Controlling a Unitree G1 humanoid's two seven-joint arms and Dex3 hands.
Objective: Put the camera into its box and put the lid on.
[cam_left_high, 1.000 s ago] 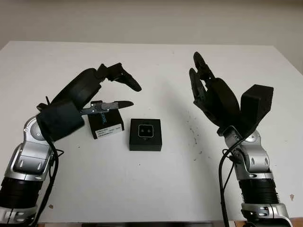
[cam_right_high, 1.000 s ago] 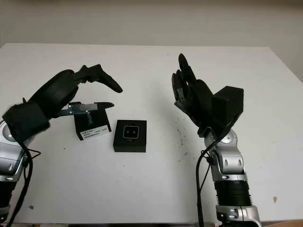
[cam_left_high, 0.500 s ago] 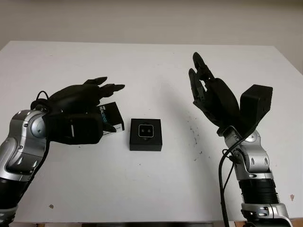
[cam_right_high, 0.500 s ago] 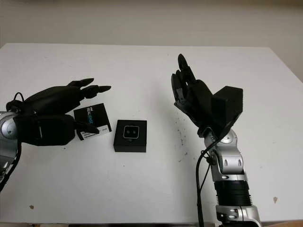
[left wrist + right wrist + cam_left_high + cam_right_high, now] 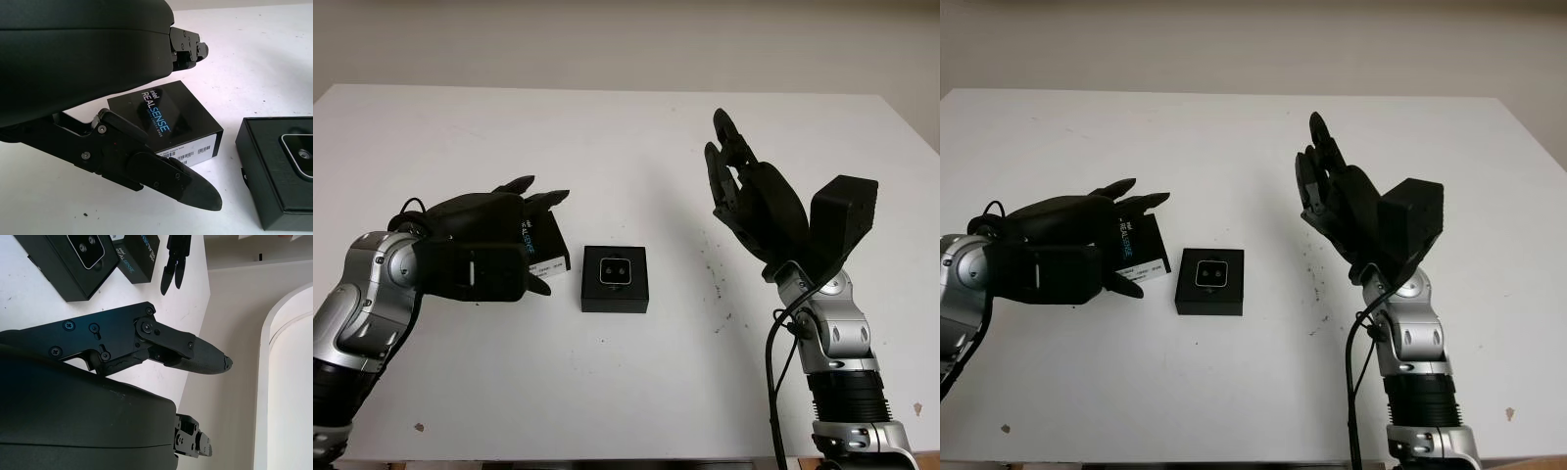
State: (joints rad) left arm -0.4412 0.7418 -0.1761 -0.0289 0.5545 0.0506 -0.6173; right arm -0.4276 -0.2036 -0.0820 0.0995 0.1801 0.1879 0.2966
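A black open box [image 5: 615, 278] sits mid-table with the small camera [image 5: 614, 269] lying in it. Just left of it lies the black lid [image 5: 541, 243] printed "RealSense", label side toward me. My left hand [image 5: 548, 243] straddles the lid, fingers [image 5: 188, 46] over its far edge and thumb [image 5: 186, 183] along its near side; I see no firm contact. The lid [image 5: 166, 117] stays on the table. My right hand [image 5: 734, 176] is open, raised above the table to the right of the box.
The white table [image 5: 626, 392] has small dark specks right of the box. Its far edge meets a pale wall. The right forearm and its dangling cable [image 5: 773, 372] stand at the front right.
My left hand has dropped from above the lid and turned, now bracketing it low near the table. The lid has not moved. The right arm has not moved.
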